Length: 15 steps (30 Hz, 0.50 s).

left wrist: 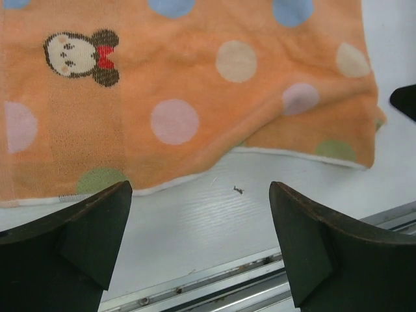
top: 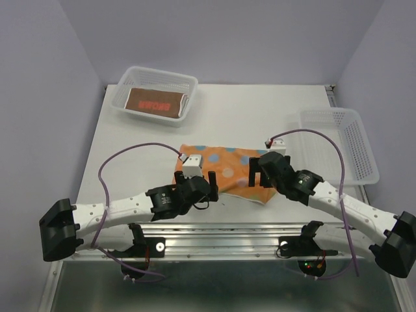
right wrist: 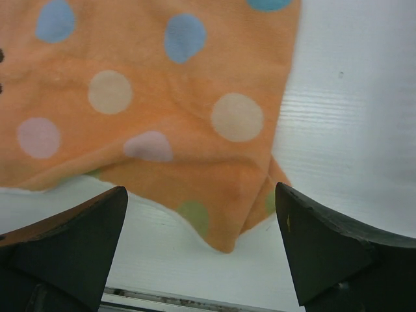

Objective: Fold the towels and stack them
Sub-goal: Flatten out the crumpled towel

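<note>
brown towel [top: 155,103] lettering blurred, orange towel [left wrist: 195,84] cropped

The orange towel [right wrist: 162,84], dotted with blue, cream, pink and green, lies rumpled on the white table [right wrist: 351,130], its lower right corner folded over. The right gripper [right wrist: 200,190] stands wide apart over that corner, holding nothing.

- One towel [left wrist: 195,97] is orange, with blue, pink, cream and green dots and a white edge.
- Its mouse face [left wrist: 81,57] is cream and dark brown, with a red bow.
- The other towel [top: 156,103] is brown with red lettering; its mesh basket [top: 122,90] is white.
- My fingers [left wrist: 78,240] are black; the table [top: 260,110] is white.
</note>
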### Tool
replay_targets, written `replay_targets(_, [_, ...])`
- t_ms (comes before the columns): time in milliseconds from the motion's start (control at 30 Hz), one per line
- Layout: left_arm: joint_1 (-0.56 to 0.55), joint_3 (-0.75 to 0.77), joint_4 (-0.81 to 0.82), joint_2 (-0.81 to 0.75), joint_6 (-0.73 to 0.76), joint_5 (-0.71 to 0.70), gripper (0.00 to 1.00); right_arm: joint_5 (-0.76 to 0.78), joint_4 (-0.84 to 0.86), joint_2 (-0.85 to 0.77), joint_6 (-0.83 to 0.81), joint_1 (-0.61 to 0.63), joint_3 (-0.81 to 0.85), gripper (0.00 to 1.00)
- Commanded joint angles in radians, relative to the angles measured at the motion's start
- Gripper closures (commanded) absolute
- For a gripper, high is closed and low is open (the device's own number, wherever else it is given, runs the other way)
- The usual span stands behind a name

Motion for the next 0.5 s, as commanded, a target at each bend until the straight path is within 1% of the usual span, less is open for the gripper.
replay_targets(0, [0.008,0.084,-0.038,-0.008,-0.088,-0.133,0.01,-0.154,0.146,0.051,-0.040,0.000,0.043,0.00])
replay_targets(100, [0.065,0.091,-0.049,0.009,-0.094,-0.145,0.01,-0.161,0.165,0.130,-0.018,0.000,0.050,0.00])
replay_targets(133, [0.121,0.091,-0.052,0.017,-0.099,-0.133,0.01,-0.161,0.171,0.152,0.009,0.000,0.054,0.00])
replay_targets(200, [0.190,0.078,-0.052,0.020,-0.109,-0.099,0.01,-0.235,0.241,0.183,0.008,0.000,0.044,0.00])
replay_targets(233, [0.267,0.070,-0.032,0.020,-0.105,-0.061,0.01,-0.310,0.304,0.218,-0.003,0.001,0.035,0.00])
replay_targets(267, [0.299,0.061,-0.014,0.019,-0.093,-0.040,0.01,-0.341,0.327,0.235,-0.006,0.000,0.031,0.00])
replay_targets(300, [0.327,0.036,0.011,0.016,-0.082,-0.018,0.01,-0.358,0.341,0.258,-0.006,0.001,0.028,0.00])
replay_targets(333, [0.353,0.024,0.070,0.011,-0.049,0.006,0.01,-0.359,0.344,0.296,0.011,0.001,0.029,0.00])
replay_targets(367, [0.382,0.010,0.109,0.009,-0.027,0.063,0.01,-0.336,0.341,0.316,0.018,0.000,0.032,0.00])
replay_targets(467, [0.407,-0.028,0.244,0.037,0.015,0.160,0.01,-0.296,0.312,0.371,0.051,0.001,0.052,0.00])
